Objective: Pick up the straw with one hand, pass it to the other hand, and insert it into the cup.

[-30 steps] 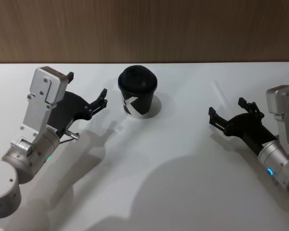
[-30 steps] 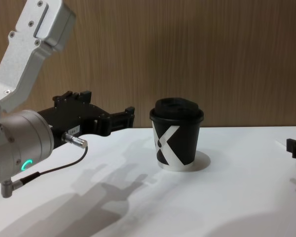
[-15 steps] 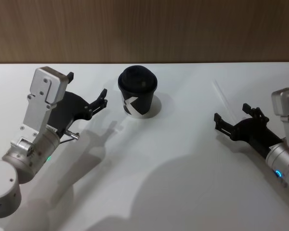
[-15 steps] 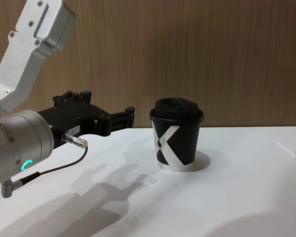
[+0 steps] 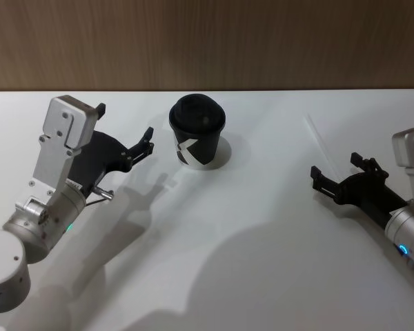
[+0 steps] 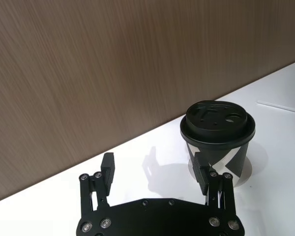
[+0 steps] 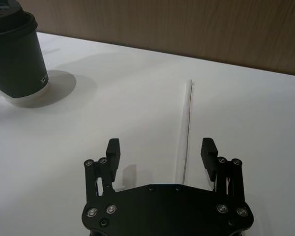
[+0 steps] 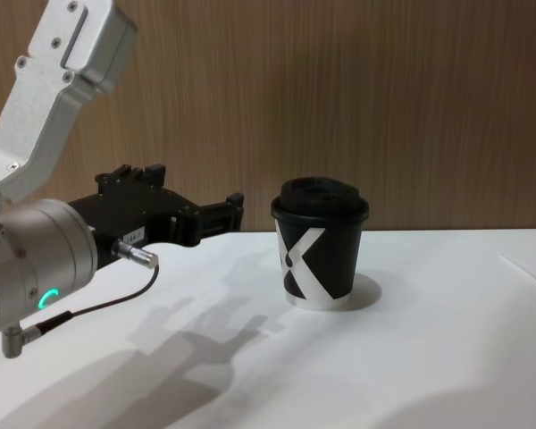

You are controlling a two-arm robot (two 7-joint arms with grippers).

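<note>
I am hovering my released right hand point(image 7: 161, 147) astride the straw point(image 7: 188, 118) on the bench point(image 5: 262, 227), right of the cup point(image 5: 197, 138); clenching off-centre could roll it away. Released left hand point(image 5: 125, 121) is idling beside the cup.

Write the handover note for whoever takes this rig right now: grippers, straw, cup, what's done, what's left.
Right gripper: open and empty at the table's right side. From its wrist camera, the straw's near end lies between its fingers.
Left gripper: open and empty, held left of the cup and pointing toward it.
Straw: lying flat on the table, right of the cup, not gripped.
Cup: upright with its lid on, mid-table toward the back.
Done: nothing beyond lining up on the straw.
Left: grip the straw, pass it to the left gripper, insert it into the cup.
</note>
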